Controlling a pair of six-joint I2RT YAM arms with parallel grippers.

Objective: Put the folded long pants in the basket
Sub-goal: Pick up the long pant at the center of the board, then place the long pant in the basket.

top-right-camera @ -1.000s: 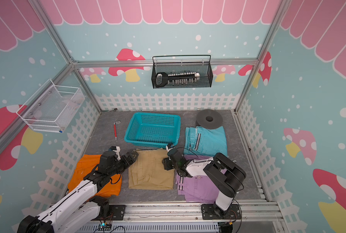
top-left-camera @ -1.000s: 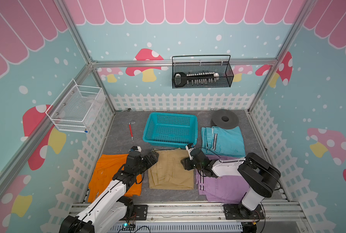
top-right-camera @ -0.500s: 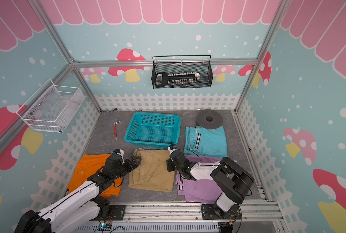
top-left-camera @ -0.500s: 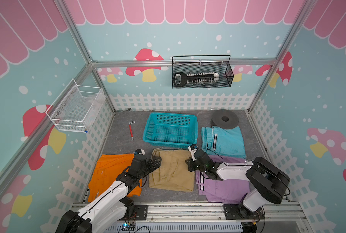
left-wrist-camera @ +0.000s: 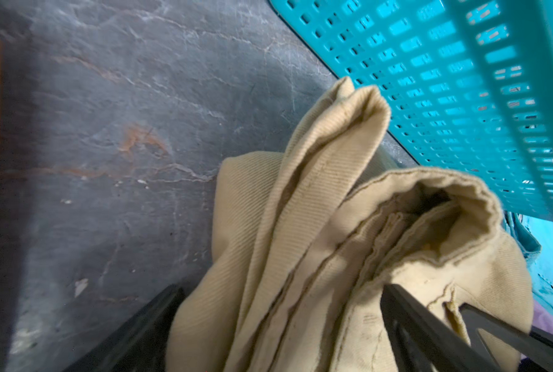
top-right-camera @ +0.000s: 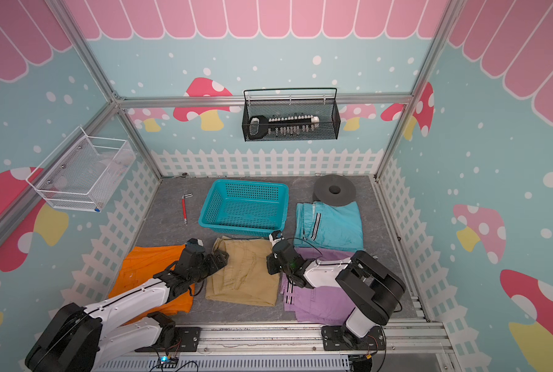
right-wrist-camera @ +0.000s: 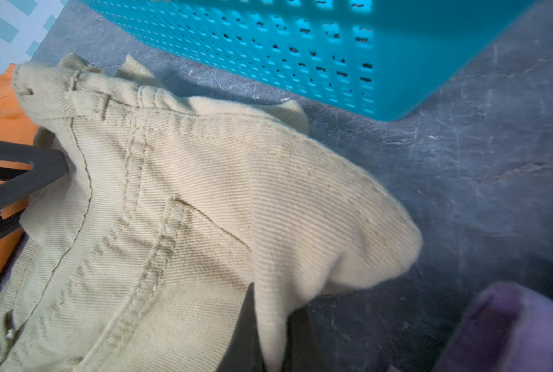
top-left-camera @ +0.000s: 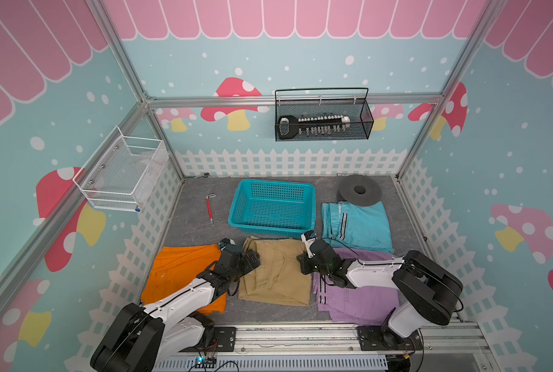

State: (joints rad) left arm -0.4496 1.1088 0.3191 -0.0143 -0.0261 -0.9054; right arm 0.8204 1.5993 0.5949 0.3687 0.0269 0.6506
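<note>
Right wrist view: the tan pants [right-wrist-camera: 204, 199] are bunched along the near edge, just in front of the basket [right-wrist-camera: 333, 48]. Your right gripper [top-left-camera: 301, 261] has closed since a second ago and is now clamped on the tan pants' right edge. Your left gripper [top-left-camera: 254, 259] stays spread wide, its fingers [left-wrist-camera: 429, 335] straddling the left edge without pinching. The tan pants were flat and are now creased mid-panel. They're on the table [top-left-camera: 198, 212] between the orange pants [top-left-camera: 178, 270] and lilac pants [top-left-camera: 359, 299], not in the basket. The teal pants [top-left-camera: 359, 225] are unmoved.
</note>
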